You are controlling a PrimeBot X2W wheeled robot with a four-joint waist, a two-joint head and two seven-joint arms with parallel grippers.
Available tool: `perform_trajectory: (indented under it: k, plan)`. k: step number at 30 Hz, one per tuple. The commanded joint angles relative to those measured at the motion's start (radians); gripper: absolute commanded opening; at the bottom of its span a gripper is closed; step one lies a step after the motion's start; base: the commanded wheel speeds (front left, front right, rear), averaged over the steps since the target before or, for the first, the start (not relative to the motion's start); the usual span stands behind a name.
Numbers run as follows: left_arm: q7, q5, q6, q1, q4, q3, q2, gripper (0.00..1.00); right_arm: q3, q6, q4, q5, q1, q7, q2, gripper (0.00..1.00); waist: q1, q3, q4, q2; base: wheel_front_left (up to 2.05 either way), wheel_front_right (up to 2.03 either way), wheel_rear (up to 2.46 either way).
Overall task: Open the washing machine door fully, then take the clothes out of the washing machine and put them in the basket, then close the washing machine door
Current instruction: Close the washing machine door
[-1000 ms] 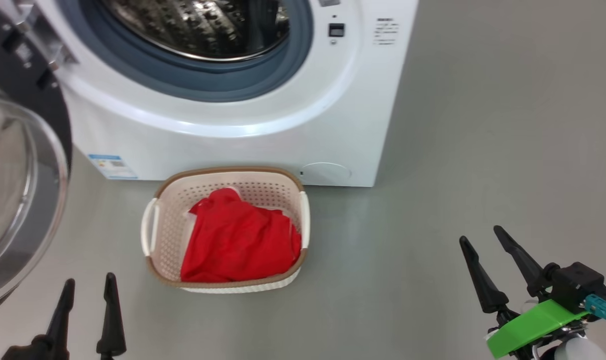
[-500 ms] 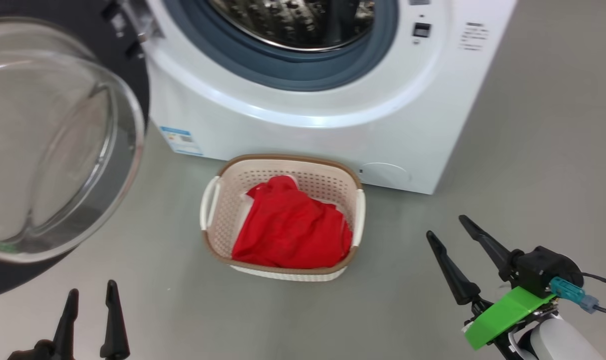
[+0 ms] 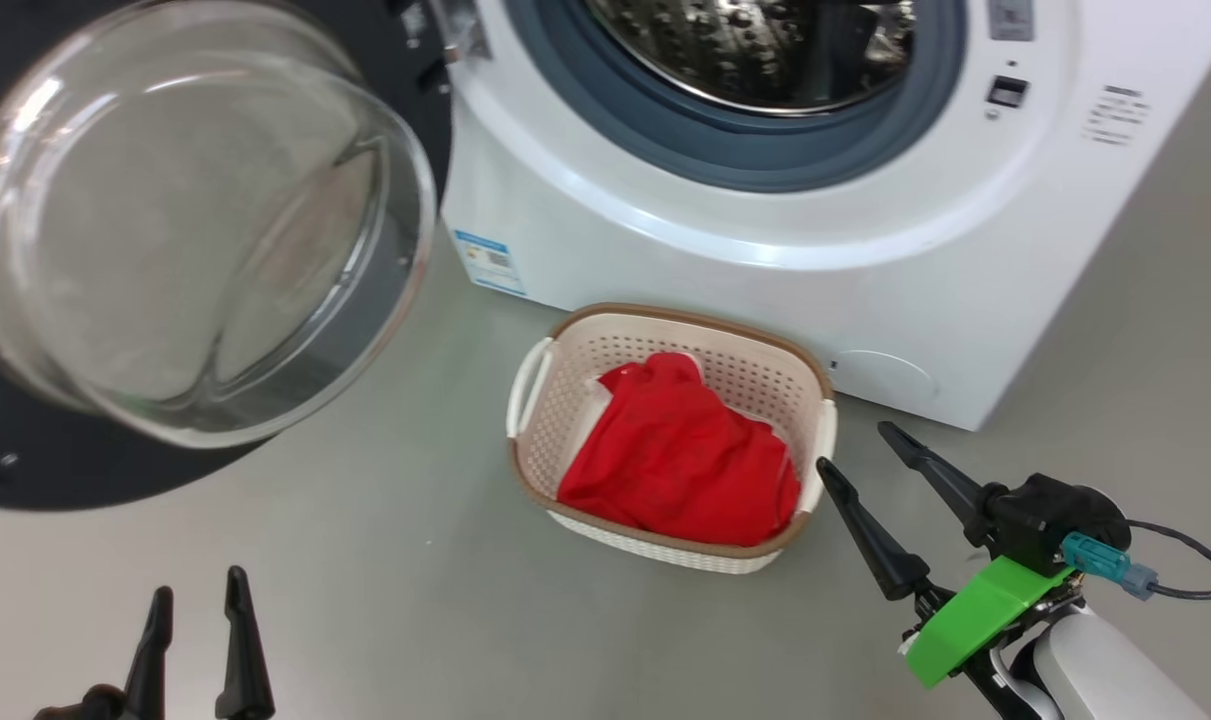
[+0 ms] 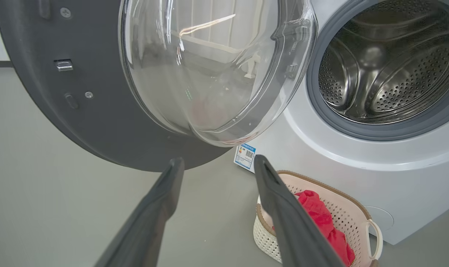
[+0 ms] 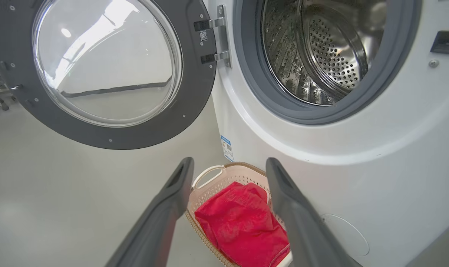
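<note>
The right gripper [image 5: 230, 163] has its two dark fingers [image 5: 165, 215] spread wide, with nothing held between them. Past them, the red clothes [image 5: 243, 222] lie in the cream basket [image 5: 209, 172]. The basket sits on the grey floor [image 5: 61, 207], close in front of the white washing machine [image 5: 357, 178]. The round door [image 5: 98, 135] is swung wide open to the left on its hinge [image 5: 220, 37]. The shiny steel drum [image 5: 320, 55] has lots of little holes.

Red clothes [image 3: 680, 455] in basket [image 3: 665, 318] — washing machine door [image 3: 195, 220] wide open

One washer [image 3: 725, 260], one door [image 3: 195, 220], one basket [image 3: 565, 400], one heap of clothes [image 3: 685, 460], one blue sticker [image 3: 488, 262] and two claws, the left claw [image 3: 198, 585] and the right claw [image 3: 853, 445], are counted.
</note>
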Motion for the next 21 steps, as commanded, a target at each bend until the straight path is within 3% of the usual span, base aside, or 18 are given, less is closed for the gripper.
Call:
perform_trajectory:
  k: [1,21]
  plan:
    - [-0.012,-0.009,0.014,-0.003,-0.026,0.028,0.016,1.00,0.026,0.002,-0.017,0.007,-0.021,-0.008,-0.010,1.00,0.0000,-0.005,0.042,-0.0001,0.00,0.00,0.00]
    - [-0.012,-0.021,0.037,0.023,-0.048,0.017,0.016,1.00,0.052,0.002,-0.005,0.022,-0.037,-0.008,-0.012,1.00,0.0000,-0.014,0.073,-0.0001,0.00,0.00,0.00]
